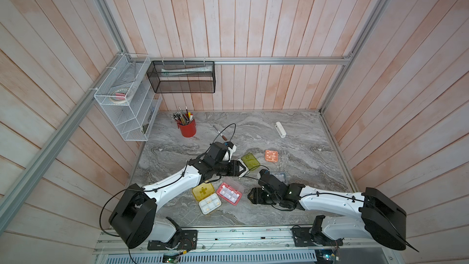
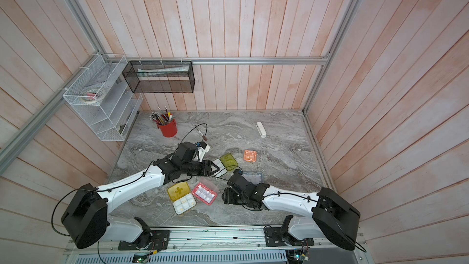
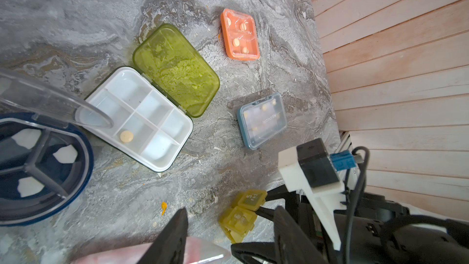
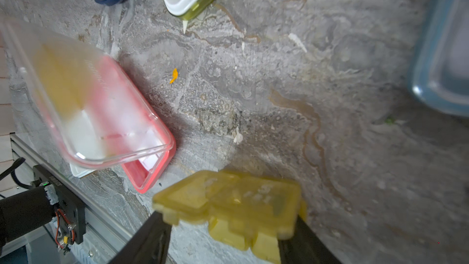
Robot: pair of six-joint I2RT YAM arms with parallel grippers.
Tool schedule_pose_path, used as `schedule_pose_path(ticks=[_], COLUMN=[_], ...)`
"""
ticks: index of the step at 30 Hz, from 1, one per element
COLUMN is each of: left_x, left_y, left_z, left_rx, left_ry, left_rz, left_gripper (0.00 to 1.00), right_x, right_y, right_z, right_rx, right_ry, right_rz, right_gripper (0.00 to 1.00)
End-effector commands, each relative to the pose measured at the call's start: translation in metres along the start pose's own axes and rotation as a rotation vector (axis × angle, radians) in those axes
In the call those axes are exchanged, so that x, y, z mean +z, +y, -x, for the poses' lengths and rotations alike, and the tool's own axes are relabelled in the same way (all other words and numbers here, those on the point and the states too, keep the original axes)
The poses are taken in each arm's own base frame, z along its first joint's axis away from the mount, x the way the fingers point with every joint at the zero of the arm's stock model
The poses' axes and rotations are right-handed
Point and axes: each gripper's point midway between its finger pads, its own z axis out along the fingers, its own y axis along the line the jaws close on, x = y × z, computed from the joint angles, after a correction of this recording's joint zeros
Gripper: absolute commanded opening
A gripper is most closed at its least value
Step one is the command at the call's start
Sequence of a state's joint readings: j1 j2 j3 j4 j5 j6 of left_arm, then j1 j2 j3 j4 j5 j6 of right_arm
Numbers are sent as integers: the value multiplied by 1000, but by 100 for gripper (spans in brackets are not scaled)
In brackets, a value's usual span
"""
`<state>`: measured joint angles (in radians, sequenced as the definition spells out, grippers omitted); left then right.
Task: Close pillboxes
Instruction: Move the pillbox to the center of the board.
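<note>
Orange square plastic pillbox (image 3: 239, 37) and blue-grey plastic pillbox (image 3: 262, 121) seem shut; four others lie open. Right gripper (image 4: 228, 224) pinches the small amber plastic pillbox (image 4: 228, 199); left gripper (image 1: 245, 169) jaws spread, empty.

The left arm (image 1: 175, 181) and the right arm (image 1: 330, 199) are alike: glossy white moulded link shells between matte black joint housings. In both top views a rounded black shoulder housing (image 1: 133, 214) shows at 7 o'clock and its twin (image 1: 383, 217) at 4 o'clock. A thin black cable (image 1: 101, 212) runs along each arm, pinned to the white shell by small black clips, and dark screws dot the shells. The base plates (image 1: 172, 242) are black. The left tool (image 1: 245, 170) and the right tool (image 1: 251, 195) have angular black fingers. Each wrist bears a white bracket (image 3: 289, 166) with a black camera block and a blue plug
</note>
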<state>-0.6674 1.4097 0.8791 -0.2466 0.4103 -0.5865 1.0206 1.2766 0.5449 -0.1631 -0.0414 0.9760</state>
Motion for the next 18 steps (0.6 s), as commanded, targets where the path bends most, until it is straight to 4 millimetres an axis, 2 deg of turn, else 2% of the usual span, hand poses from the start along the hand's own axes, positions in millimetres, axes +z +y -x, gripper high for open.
schedule_pose_path(ticks=[1,13,18], left_x=[-4,-4,-4], left_y=[-1,1,1], left_z=[2,1,1], left_rx=[11,13,11], left_ry=[-17,-12,-13], left_rz=[-2,3,4], left_gripper=[57,57,57], right_x=[-8,-22,-32], right_y=[-9,-42,-42], right_z=[10,30,36], right_rx=[7,69,82], right_ry=[-42,-121,-147], right_rz=[-62,-149,-123], right_gripper=[66,67,67])
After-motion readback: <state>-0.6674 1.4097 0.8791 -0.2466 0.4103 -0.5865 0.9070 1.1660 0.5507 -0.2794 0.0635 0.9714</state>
